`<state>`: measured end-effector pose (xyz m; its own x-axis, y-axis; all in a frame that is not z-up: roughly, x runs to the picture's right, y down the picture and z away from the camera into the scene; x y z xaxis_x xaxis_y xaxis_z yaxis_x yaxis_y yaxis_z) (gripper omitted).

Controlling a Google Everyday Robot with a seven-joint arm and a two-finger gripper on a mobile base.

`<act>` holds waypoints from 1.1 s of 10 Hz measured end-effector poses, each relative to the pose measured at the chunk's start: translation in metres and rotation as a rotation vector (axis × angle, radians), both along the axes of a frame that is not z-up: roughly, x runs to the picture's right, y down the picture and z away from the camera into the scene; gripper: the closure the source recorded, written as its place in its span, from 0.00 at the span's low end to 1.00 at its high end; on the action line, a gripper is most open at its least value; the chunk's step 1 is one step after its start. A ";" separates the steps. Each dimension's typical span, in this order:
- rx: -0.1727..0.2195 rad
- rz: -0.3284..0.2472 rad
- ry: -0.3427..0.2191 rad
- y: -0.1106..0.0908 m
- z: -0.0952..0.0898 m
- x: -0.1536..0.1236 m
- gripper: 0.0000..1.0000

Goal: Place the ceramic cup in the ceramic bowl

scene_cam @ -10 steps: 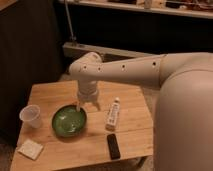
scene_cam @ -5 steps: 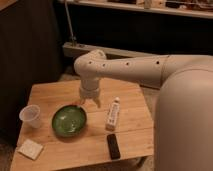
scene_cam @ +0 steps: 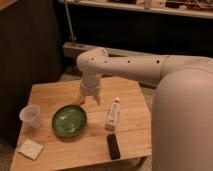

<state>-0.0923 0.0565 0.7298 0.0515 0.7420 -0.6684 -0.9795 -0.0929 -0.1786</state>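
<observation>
Fingers [scene_cam: 96,99] apart, nothing between them, pointing down. Gripper [scene_cam: 90,100] hangs over the counter [scene_cam: 60,92], just behind the bowl's [scene_cam: 69,108] right rim (no contact visible). Bowl is empty. Cup [scene_cam: 30,116] stands upright left of the bowl, near the counter's left edge, well apart from the gripper. Tube [scene_cam: 113,114] lies right of the bowl, tile [scene_cam: 30,148] at the front-left corner.

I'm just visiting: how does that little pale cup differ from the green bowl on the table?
Colour: the ceramic cup is whitish and slightly see-through, the ceramic bowl glossy green. Shape: the cup is a narrow tapered tumbler, the bowl wide and shallow. Place: the cup stands near the table's left edge, the bowl to its right, apart. Both sit upright on the wood. The gripper hangs just behind the bowl, holding neither.
</observation>
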 end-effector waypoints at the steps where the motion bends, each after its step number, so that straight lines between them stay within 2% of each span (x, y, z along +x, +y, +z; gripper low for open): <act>1: 0.000 0.005 -0.003 -0.003 0.003 0.002 0.35; 5: 0.002 0.001 -0.031 -0.022 0.006 -0.006 0.35; 6: 0.007 -0.005 -0.045 -0.025 0.007 -0.014 0.35; 9: 0.005 -0.009 -0.055 -0.032 0.006 -0.017 0.35; 11: 0.011 -0.023 -0.082 -0.042 0.006 -0.046 0.35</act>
<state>-0.1380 0.0142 0.7358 0.1233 0.7471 -0.6532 -0.9634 -0.0679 -0.2595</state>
